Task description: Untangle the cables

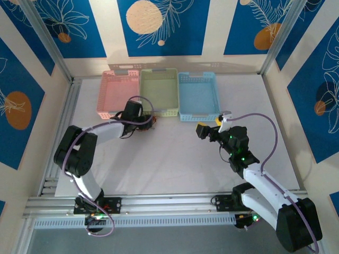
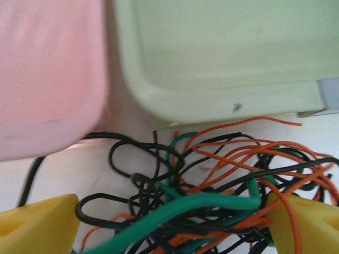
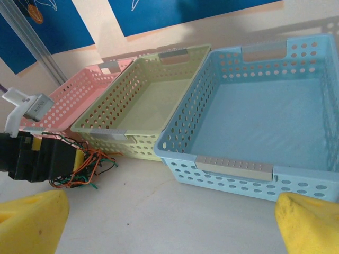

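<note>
Cables look glossy; blue basket, matt plastic.

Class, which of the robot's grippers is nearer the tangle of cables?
Left. The left gripper straddles the cables beside the green basket; the right gripper hangs apart, before the blue basket.

A robotics lab cell: silver aluminium frame rails edge a white counter, walled by blue printed panels.
</note>
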Motion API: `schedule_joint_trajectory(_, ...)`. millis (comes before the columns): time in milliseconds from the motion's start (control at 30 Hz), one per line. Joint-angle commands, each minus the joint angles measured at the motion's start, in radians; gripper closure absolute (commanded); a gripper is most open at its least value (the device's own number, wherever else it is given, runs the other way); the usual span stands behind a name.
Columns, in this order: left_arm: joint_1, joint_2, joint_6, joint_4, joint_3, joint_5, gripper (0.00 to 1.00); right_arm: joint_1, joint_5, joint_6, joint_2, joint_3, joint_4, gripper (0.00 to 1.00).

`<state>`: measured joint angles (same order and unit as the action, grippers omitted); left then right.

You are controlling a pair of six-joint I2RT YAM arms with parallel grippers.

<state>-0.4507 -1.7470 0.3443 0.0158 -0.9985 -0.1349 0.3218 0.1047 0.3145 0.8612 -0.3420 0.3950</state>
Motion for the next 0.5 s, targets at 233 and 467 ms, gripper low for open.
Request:
schedule_joint_trajectory(233, -0.096, -0.081, -0.026, 0.082, -0.06, -0.015, 0.52, 0.009, 0.026, -0.014, 0.009, -0.029, -0.009, 0.01)
schedule_joint_trajectory(467, -0.175, -0.011, 0.01, 0.124, -0.051, 0.028, 0.82, 0.011, 0.028, -0.015, 0.007, -0.029, -0.01, 0.01)
